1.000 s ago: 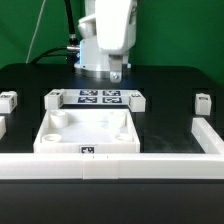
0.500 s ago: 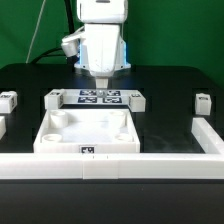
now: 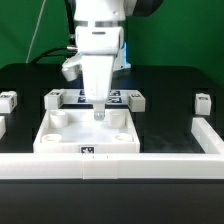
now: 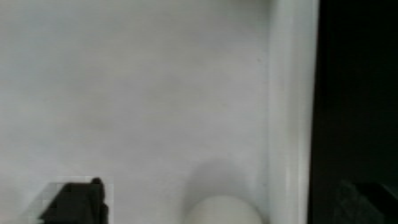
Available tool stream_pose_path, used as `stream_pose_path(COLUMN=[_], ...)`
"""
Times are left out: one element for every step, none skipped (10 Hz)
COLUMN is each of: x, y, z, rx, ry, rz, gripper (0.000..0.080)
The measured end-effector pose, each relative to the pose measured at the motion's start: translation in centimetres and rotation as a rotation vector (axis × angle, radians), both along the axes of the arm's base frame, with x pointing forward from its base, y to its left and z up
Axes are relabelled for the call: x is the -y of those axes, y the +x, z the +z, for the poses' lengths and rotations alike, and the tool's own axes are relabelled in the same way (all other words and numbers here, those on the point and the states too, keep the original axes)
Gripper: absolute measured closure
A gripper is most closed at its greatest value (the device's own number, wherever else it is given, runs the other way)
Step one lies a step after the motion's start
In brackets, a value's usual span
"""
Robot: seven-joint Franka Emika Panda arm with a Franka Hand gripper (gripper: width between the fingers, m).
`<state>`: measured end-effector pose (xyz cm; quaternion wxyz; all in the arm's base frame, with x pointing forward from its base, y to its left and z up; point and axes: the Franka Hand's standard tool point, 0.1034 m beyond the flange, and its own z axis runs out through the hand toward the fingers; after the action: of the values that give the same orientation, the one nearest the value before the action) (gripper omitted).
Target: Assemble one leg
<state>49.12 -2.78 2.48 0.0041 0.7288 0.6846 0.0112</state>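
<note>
The large white square panel (image 3: 80, 135) lies in the middle of the table. My gripper (image 3: 98, 113) hangs straight down over the panel's far part, its tips just above or at the surface. In the wrist view the panel (image 4: 143, 100) fills most of the picture, and my gripper (image 4: 217, 205) shows two dark fingertips (image 4: 71, 203) far apart with nothing gripped between them. A pale rounded bump (image 4: 231, 200) lies between them. Small white tagged legs rest on the table: one at the exterior view's left (image 3: 8, 100), one at its right (image 3: 203, 102), two by the marker board (image 3: 52, 98) (image 3: 137, 100).
The marker board (image 3: 122, 98) lies behind the panel, partly hidden by my gripper. A low white wall (image 3: 110, 165) runs along the front and up the exterior view's right side (image 3: 208, 135). Black table, green backdrop.
My gripper has come down and a little toward the exterior view's left, from above the marker board to the far part of the panel. The parts have not moved.
</note>
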Motion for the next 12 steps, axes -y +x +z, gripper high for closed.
stream_pose_path(x=[0.15, 0.29, 0.44, 0.47, 0.48, 0.48, 0.47, 0.47, 0.47, 0.47, 0.47, 0.47], y=[-0.13, -0.48, -0.47, -0.31, -0.41, -0.48, -0.51, -0.53, -0.54, -0.55, -0.55, -0.55], z=[-0.53, -1.15, -1.14, -0.91, -1.05, -1.12, -1.14, -1.16, -1.18, -1.19, -1.19, -1.19], rx=[0.001, -0.010, -0.010, -0.005, -0.008, -0.010, -0.011, -0.012, -0.012, -0.012, -0.012, -0.012], ry=[0.002, 0.004, 0.004, 0.004, 0.004, 0.004, 0.004, 0.005, 0.005, 0.005, 0.005, 0.005], rz=[0.000, -0.005, -0.008, -0.014, -0.014, -0.014, -0.014, -0.014, -0.014, -0.014, -0.014, -0.014], gripper=[0.0150, 0.0150, 0.0150, 0.0150, 0.0277, 0.0277, 0.0414, 0.0572, 0.0572, 0.0735, 0.0742, 0.0742])
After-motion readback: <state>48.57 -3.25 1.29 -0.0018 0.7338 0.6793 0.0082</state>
